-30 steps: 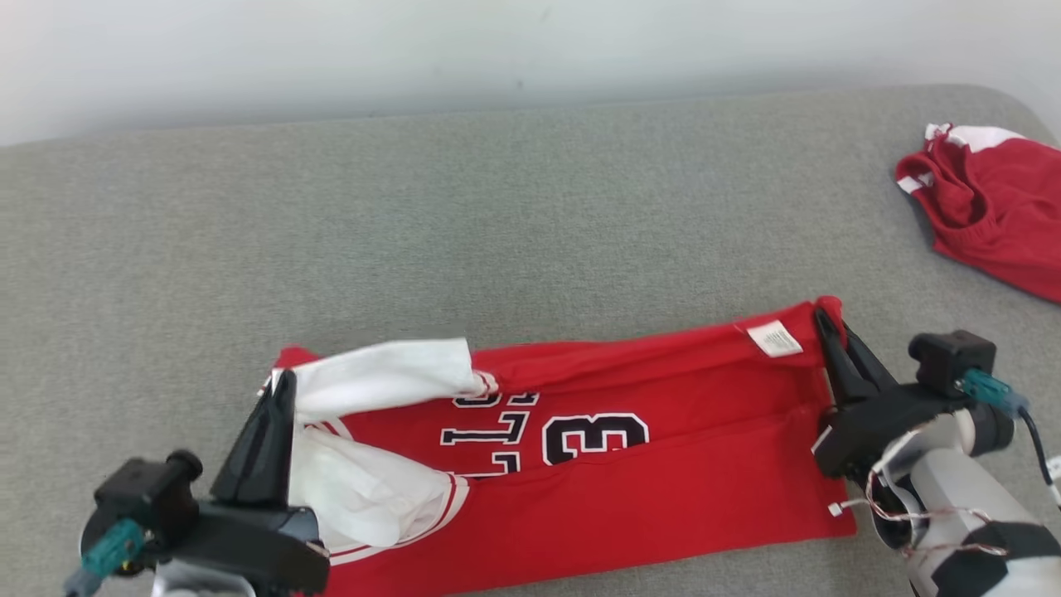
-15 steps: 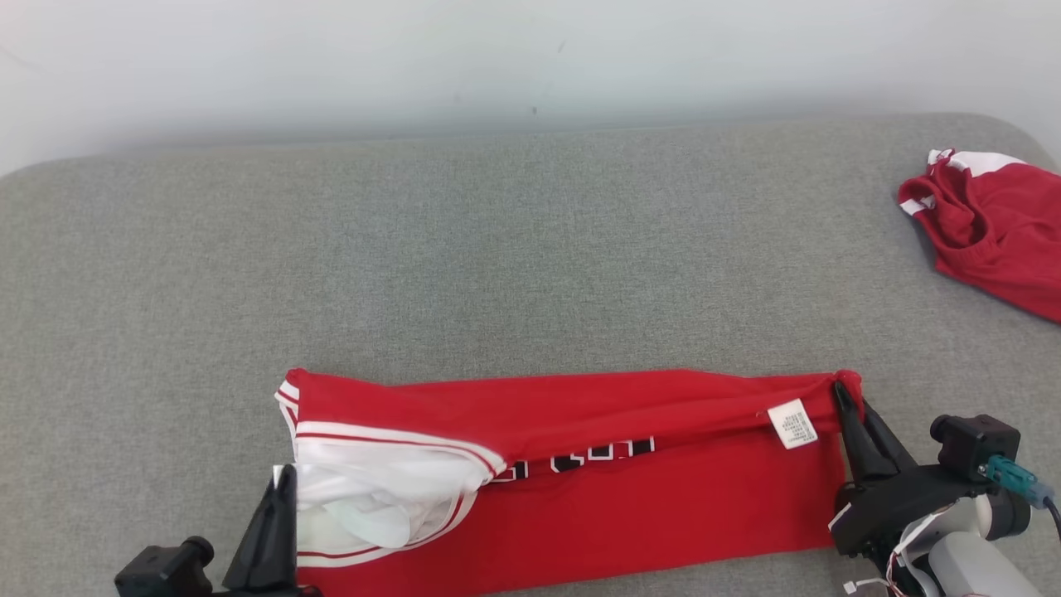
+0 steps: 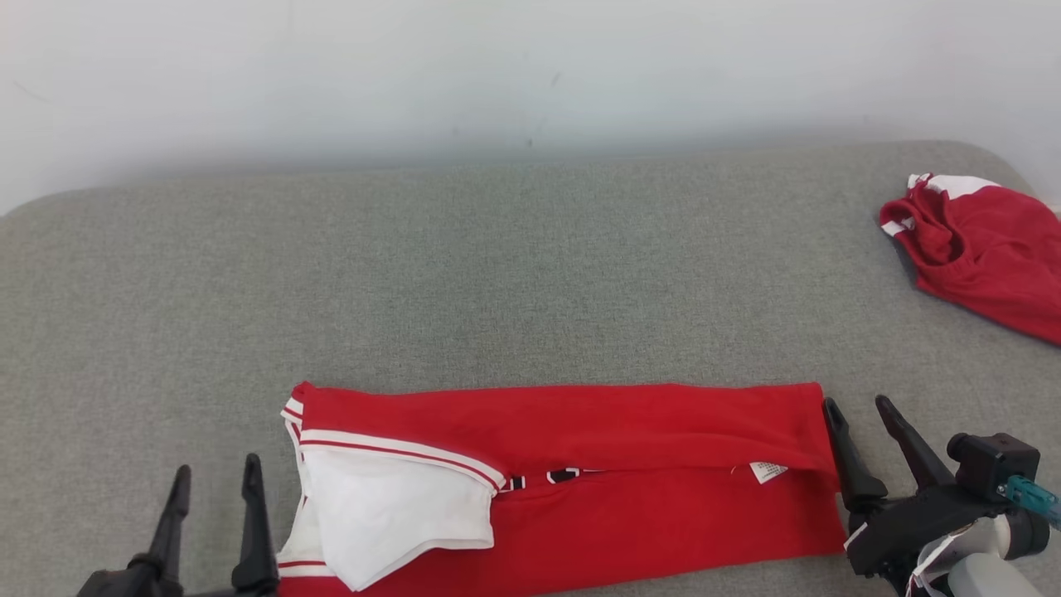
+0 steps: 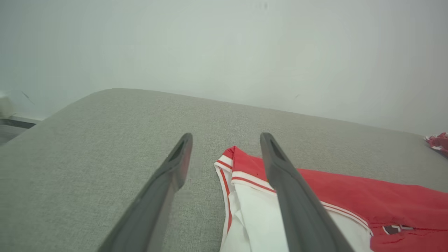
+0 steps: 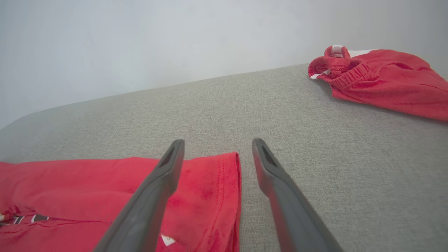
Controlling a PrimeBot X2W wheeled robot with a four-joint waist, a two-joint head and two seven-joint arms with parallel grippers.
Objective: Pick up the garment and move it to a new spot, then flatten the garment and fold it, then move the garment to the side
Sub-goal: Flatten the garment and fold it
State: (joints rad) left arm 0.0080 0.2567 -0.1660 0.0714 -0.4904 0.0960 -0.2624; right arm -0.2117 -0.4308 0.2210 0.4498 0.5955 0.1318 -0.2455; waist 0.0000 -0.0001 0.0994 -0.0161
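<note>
The grey surface (image 3: 497, 274) is wide, and the garment (image 3: 630, 423) lies on it as a long red strip between the two pairs of fingers. Another red garment (image 3: 986, 249) sits well apart, far beyond the right fingers.

The left gripper (image 3: 215, 468) is spread wide and holds nothing; the strip's striped end is just beside its right finger. The right gripper (image 3: 856, 406) is spread wide too, with nothing in it, and its left finger is right up against the hem at the strip's other end.

What could go wrong? That finger is so close to the hem that it could snag it as it pulls away and flip the fold back open. The white flap (image 3: 390, 514) near the left fingers looks loose and bumpy, so the next fold could bunch it up or come out crooked. The little white label (image 3: 767, 472) marks where the top layer ends, short of the near edge, so the layers may not match.

A second ago both pairs of fingers were pinched on the far edge, and the big black number showed. Now the edge is laid over, the number is nearly hidden, and both have let go. The whole view has shifted as well; that is the camera moving.
</note>
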